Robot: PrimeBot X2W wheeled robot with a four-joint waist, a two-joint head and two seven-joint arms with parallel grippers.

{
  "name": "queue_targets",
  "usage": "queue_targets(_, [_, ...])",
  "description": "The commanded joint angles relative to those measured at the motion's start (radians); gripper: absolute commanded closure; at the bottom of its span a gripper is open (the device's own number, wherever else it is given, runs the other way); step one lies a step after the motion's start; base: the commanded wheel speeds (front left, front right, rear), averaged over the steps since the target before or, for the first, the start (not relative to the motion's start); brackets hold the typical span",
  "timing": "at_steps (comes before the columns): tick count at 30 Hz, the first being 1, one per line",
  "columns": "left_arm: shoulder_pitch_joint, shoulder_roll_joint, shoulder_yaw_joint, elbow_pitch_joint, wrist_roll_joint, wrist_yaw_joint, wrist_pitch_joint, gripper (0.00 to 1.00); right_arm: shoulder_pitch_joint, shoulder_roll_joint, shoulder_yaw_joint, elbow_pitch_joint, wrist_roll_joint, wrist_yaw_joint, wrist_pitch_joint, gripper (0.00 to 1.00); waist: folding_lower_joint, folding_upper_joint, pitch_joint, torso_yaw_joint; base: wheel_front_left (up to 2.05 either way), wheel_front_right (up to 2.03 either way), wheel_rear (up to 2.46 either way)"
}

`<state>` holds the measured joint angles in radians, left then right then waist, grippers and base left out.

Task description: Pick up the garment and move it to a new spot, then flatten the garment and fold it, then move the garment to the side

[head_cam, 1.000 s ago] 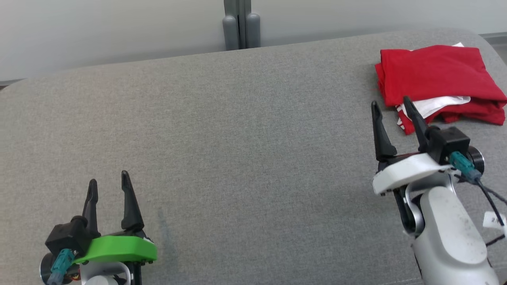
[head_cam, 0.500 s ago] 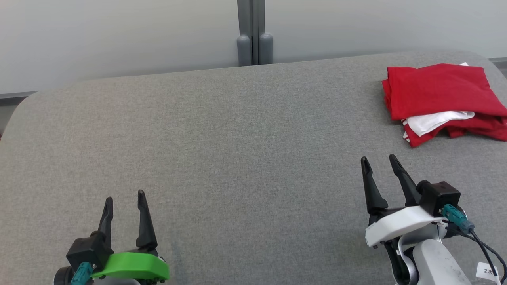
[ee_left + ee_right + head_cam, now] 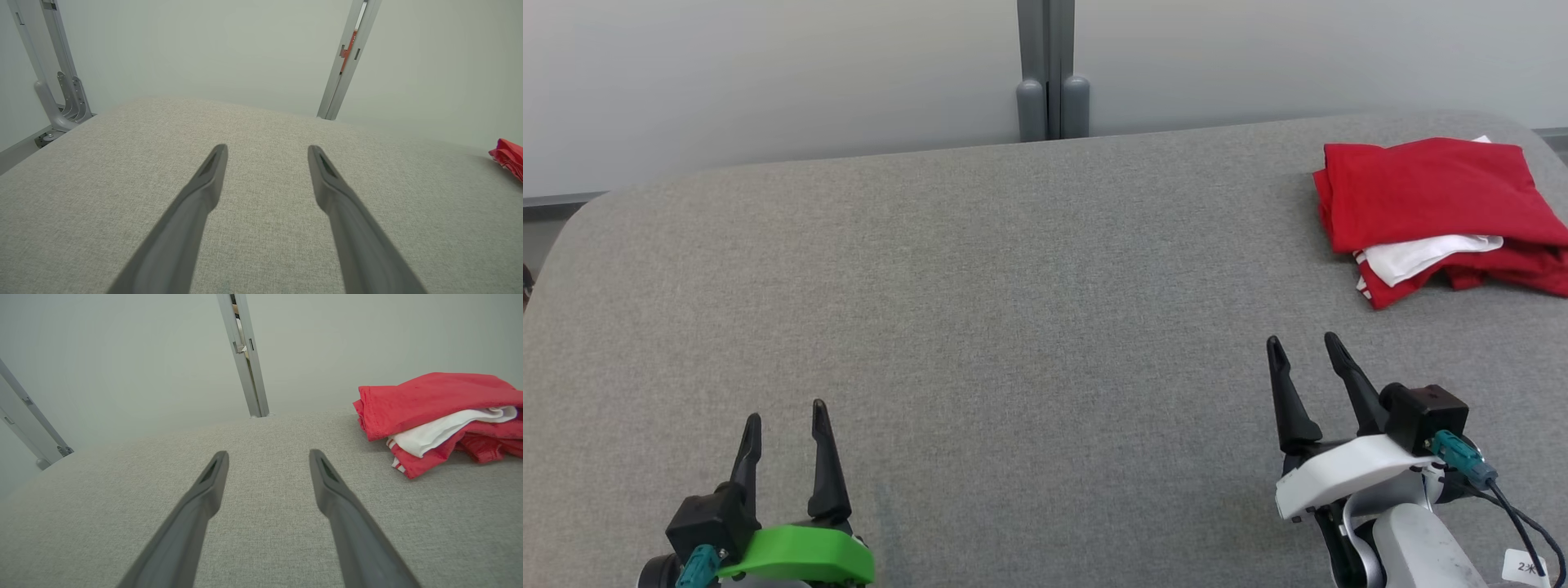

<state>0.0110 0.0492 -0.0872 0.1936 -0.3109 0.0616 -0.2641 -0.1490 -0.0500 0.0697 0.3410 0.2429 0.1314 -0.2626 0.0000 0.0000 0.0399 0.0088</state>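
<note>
Left jaws: released, gap wide, nothing between them. My two dark left fingers [image 3: 827, 465] stand at the lower left of the head view, tips pointing up that view over bare fabric.
Left mount: green shell [image 3: 800, 557] behind those fingers, with a teal plug [image 3: 697, 563] on its left side.
Desk: grey woven fabric top [image 3: 1045, 286] with rounded far corners. The middle stretch between my two arms is plain fabric.
Wall: pale and flat [image 3: 768, 73], rising behind the desk's far edge.
Post: grey upright [image 3: 1052, 73] against the wall, just behind the middle of the far edge, with two rounded feet at its base.
Right jaws: released, spread as wide as the left pair, holding nothing. My right fingers [image 3: 1286, 400] stand at the lower right of the head view and lean slightly left.
Right mount: white shell [image 3: 1347, 478], black camera block [image 3: 1425, 416] beside it, a teal connector [image 3: 1462, 459] with a dark cable running off to the right, and a white tag [image 3: 1523, 563] at the bottom edge.
Garment: red cloth [image 3: 1429, 192], folded into a stack, with a white layer showing between the red ones on the near side. It lies on the desk's far right corner, and its right edge runs out of the head view. It is ahead and to the right of my right jaws, near but not touching. From my right wrist it sits at the upper right. From my left wrist a red corner shows at the far right edge.
</note>
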Motion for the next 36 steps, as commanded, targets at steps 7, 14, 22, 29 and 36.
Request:
queue_targets(7, [0.004,0.003,0.006,0.004,0.004,0.005,0.000,0.00,0.001,-0.001,0.006,0.001,0.000,-0.002,-0.003,0.00,0.0000,0.0000,0.004,0.001,0.00,0.00,0.00])
queue_targets(14, [0.003,-0.002,-0.003,0.027,0.000,0.000,0.001,1.00,0.010,0.003,0.011,0.021,0.003,0.000,0.002,1.00,0.0000,0.0000,0.005,0.001,0.00,0.00,0.00])
queue_targets(22, [-0.009,-0.002,0.016,0.040,-0.125,-0.019,0.037,1.00,0.018,0.003,-0.008,0.017,0.134,0.000,0.038,1.00,0.0000,0.0000,0.003,0.000,0.00,0.00,0.00])
queue_targets(29, [-0.021,-0.002,0.035,0.040,-0.241,-0.036,0.071,1.00,0.020,0.003,-0.025,0.005,0.256,0.000,0.071,1.00,0.0000,0.0000,0.000,0.000,0.00,0.00,0.00])
queue_targets(36, [-0.032,-0.001,0.051,0.041,-0.345,-0.052,0.101,1.00,0.022,0.002,-0.041,-0.006,0.365,0.000,0.101,1.00,0.0000,0.0000,-0.002,-0.001,0.00,0.00,0.00])
